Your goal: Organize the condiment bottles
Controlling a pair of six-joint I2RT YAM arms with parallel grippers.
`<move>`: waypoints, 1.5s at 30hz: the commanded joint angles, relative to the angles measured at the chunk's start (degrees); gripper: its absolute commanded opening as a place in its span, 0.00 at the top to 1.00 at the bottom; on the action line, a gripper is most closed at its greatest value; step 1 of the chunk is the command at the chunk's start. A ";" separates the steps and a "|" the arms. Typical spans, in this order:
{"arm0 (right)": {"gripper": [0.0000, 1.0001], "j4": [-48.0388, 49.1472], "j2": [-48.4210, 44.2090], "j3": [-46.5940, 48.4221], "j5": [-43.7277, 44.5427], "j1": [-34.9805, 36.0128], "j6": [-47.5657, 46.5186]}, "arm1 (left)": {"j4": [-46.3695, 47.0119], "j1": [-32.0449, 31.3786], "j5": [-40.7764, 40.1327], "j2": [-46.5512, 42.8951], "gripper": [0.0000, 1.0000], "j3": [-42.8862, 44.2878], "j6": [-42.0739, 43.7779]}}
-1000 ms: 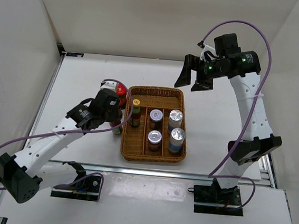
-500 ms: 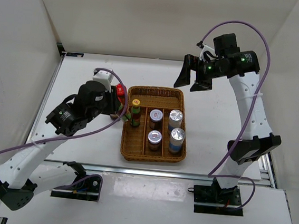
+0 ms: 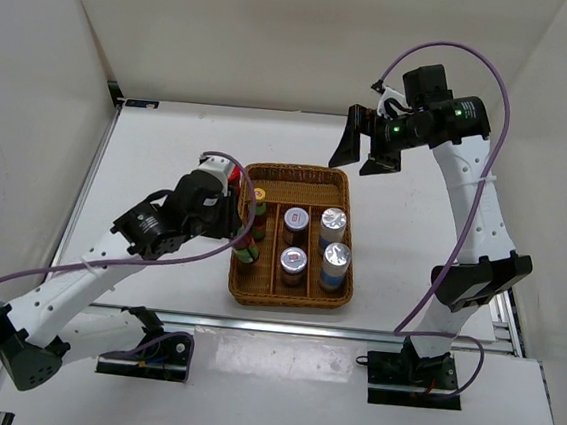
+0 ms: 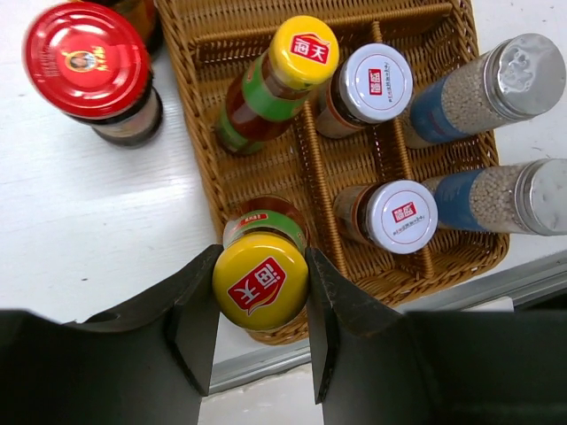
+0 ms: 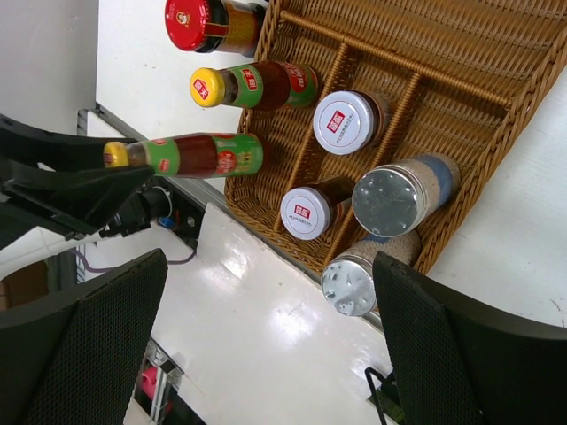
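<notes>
My left gripper point(image 3: 242, 237) is shut on the yellow cap of a slim red-and-green-labelled bottle point(image 4: 260, 281), holding it upright at the near end of the left compartment of the wicker tray point(image 3: 298, 171). Whether it rests on the tray floor I cannot tell. A second yellow-capped bottle point(image 4: 299, 50) stands behind it in that compartment. Two white-lidded jars point(image 4: 376, 82) point(image 4: 403, 215) fill the middle compartment, and two silver-topped jars point(image 4: 523, 75) point(image 4: 547, 197) the right one. A red-lidded jar point(image 4: 86, 59) stands on the table left of the tray. My right gripper point(image 3: 365, 146) hangs open and empty high over the tray's back right.
Another jar point(image 4: 142, 13) shows partly behind the red-lidded one at the frame's top edge. The far part of the tray point(image 5: 425, 53) holds no bottles. White walls close the table on three sides. A metal rail runs along the table's near edge point(image 4: 496, 283).
My left gripper has lifted the yellow-capped bottle from the table left of the tray and carried it right, into the tray's left compartment. The right arm has not moved.
</notes>
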 commanded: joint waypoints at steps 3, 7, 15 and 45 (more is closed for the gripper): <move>0.00 -12.38 -0.73 -0.50 -1.13 -0.17 -0.57 | 5.22 -2.12 -1.18 3.11 0.88 -0.65 -3.15; 0.00 -12.38 -0.73 -1.03 -1.13 -0.17 -0.57 | 5.22 -3.34 -3.63 5.21 0.88 -1.70 -4.47; 0.00 -12.38 -0.73 -1.03 -1.13 -0.17 -0.57 | 5.22 -3.88 -5.13 8.56 0.21 -2.23 -4.99; 0.00 -12.38 0.42 2.22 -0.07 -0.17 -1.10 | 4.69 16.93 -3.14 17.77 0.00 19.82 8.10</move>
